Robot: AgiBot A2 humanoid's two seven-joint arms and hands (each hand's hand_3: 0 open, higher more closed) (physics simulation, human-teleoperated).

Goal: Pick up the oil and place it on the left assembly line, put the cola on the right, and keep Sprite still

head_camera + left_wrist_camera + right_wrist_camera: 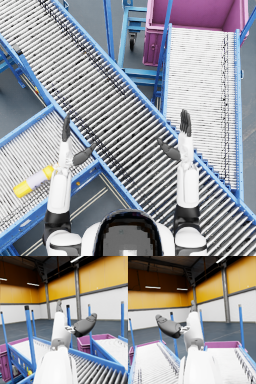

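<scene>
Head view: the oil bottle (31, 183), yellow with a pale label band, is seen lying on its side on the rollers of the left assembly line (22, 145), its inner end hidden behind the left forearm. The left hand (70, 146) is held above the blue rail between that line and the central conveyor (100, 90), with the fingers stretched straight, the thumb spread sideways and nothing held. The right hand (180, 140) is raised over the central conveyor in the same wide, empty pose. The right assembly line (200, 75) is seen beyond it, ending at a purple bin (200, 12).

Left wrist view: the left hand (81, 326) is shown in the air with the thumb turned well away from the straight fingers (59, 306); nothing is touched.

Right wrist view: the right hand (170, 328) is likewise shown spread and empty, with a purple bin (228, 344) beyond it.
</scene>
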